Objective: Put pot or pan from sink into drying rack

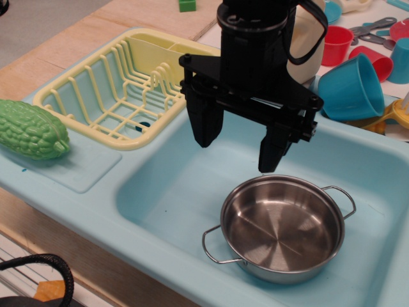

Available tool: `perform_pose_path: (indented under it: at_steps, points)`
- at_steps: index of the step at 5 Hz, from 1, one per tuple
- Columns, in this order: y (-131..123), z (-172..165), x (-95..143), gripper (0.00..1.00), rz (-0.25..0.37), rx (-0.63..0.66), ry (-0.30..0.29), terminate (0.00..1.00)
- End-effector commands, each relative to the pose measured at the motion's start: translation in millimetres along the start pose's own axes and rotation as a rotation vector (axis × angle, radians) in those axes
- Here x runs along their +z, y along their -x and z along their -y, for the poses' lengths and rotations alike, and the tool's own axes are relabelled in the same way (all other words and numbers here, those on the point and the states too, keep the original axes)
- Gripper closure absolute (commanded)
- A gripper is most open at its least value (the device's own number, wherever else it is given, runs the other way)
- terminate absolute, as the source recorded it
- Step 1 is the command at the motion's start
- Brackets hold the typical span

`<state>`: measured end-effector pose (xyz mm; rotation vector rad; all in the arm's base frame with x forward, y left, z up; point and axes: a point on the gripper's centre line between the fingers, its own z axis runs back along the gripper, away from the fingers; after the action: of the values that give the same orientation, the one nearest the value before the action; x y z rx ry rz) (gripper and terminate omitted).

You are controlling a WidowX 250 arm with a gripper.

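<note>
A: Where is the pan [282,228] right now?

B: It sits flat on the bottom of the sink [166,198], toward the sink's front right corner, mouth up and empty. One wire handle points to the front left, the other to the back right, so both loops stand clear of the sink walls.

A: And the gripper [241,144]?

B: It hangs just above the pan's back rim, pointing straight down. Its two black fingers are spread apart with nothing between them, and neither touches the pan. I judge that the wide spread is there so one finger can drop inside the rim and the other outside it.

A: Why go for the rim and not a handle?

B: The handles are thin wire, a slippery thing to pinch. The rim wall looks like a firmer bite, though polished steel may still slide.

A: Where does the pan have to go?

B: Into the drying rack [108,96], which stands on the counter at the sink's back left, well apart from the pan. Its slots look empty. A green toy vegetable [30,130] lies on the drainboard at the left edge, and a blue cup [351,88] lies tipped beyond the sink's back right corner, both out of the likely path.
</note>
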<state>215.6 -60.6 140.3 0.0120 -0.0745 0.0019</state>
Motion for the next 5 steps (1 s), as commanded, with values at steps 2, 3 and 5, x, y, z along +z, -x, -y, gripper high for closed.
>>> perform_pose_path:
  at_steps: [2,3,5]
  points:
    - [0.7,1.3,-16.7,0.00,-0.005,0.024,0.018,0.00]
    - [-1.3,4.4,-33.4,0.00,-0.003,0.014,0.047,0.00]
    - [-2.4,6.1,-64.4,0.00,0.007,-0.009,0.113,0.00]
